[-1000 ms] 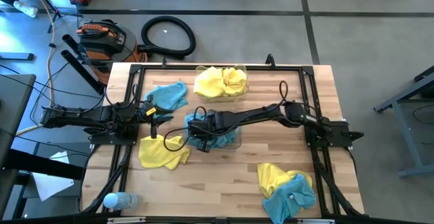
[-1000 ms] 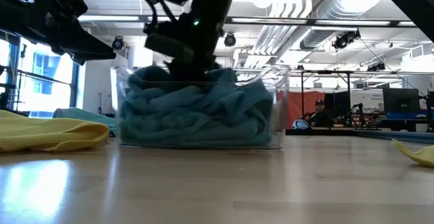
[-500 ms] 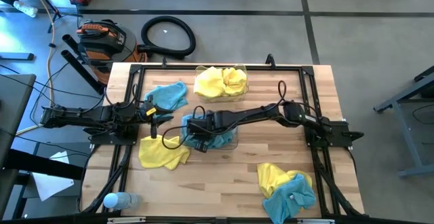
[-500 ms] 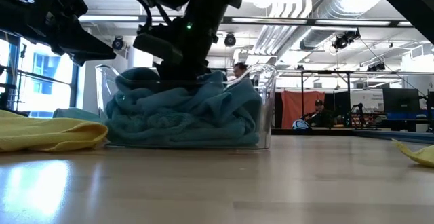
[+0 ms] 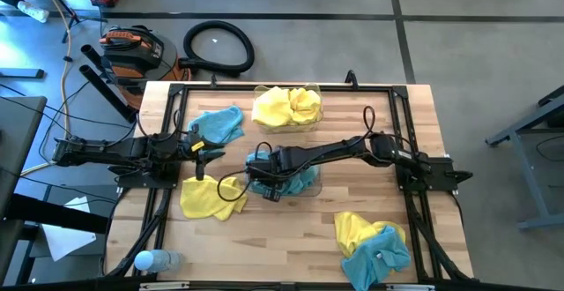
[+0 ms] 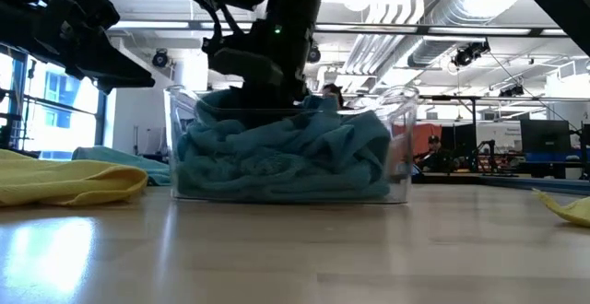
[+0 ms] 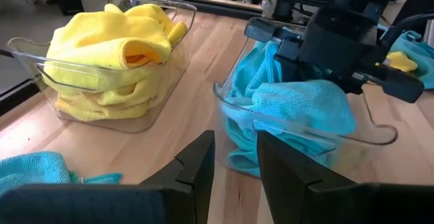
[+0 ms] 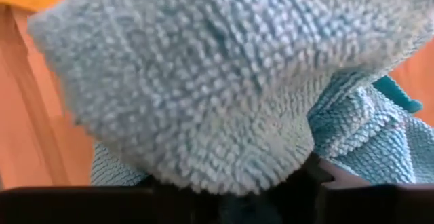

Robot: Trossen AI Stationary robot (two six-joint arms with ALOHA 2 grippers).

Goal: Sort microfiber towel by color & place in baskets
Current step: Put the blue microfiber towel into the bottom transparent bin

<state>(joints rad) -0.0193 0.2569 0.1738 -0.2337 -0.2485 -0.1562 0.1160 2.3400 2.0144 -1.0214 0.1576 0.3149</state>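
A clear basket [image 5: 312, 182] at the table's middle holds several turquoise towels [image 6: 286, 152]. My right gripper [image 5: 266, 173] is down inside it among them. In the right wrist view blue cloth [image 8: 203, 81] covers the fingers. A second clear basket [image 5: 257, 92] at the far edge holds yellow towels [image 7: 108, 54]. My left gripper [image 7: 235, 146] is open and empty near the table's left edge, facing both baskets. One blue towel [image 5: 217, 123] and one yellow towel [image 5: 210, 197] lie flat on the table at the left. A yellow and blue heap [image 5: 372, 240] lies at the near right.
A clear water bottle [image 5: 155, 260] lies at the table's near left corner. A black metal frame [image 5: 398, 132] runs around the table's edge. Bare wood shows between the middle basket and the near right heap.
My right gripper, down in the blue basket, has swung toward the table's left edge and then back toward the right edge. The basket with its towels has slid along the table with it. It now stands a little farther right than a second ago.
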